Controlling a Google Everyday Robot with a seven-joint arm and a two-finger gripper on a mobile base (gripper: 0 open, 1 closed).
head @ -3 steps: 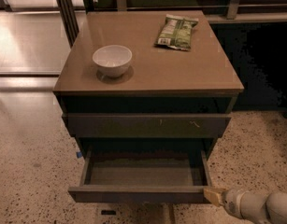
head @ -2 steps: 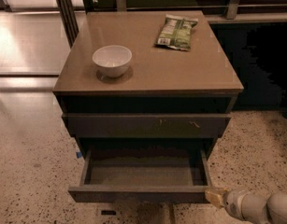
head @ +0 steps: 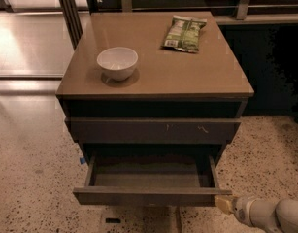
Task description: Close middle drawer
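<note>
The middle drawer (head: pixel 148 196) is pulled out low at the front of the cabinet. It has a plain dark grey-brown front, and its inside holds nothing. Above it sits the wider front with pale scratch marks (head: pixel 153 130), pushed in. My gripper (head: pixel 222 203) comes in from the bottom right on a white arm. Its tan tip is at the right end of the open drawer's front, touching or nearly touching it. A narrower drawer front is in view under the cabinet top.
A white bowl (head: pixel 117 62) and a green snack bag (head: pixel 183 33) lie on the cabinet top (head: pixel 158 81). A dark unit (head: pixel 270 67) stands to the right. Speckled floor (head: pixel 32 178) surrounds the cabinet, and metal posts (head: pixel 70 8) stand behind it on the left.
</note>
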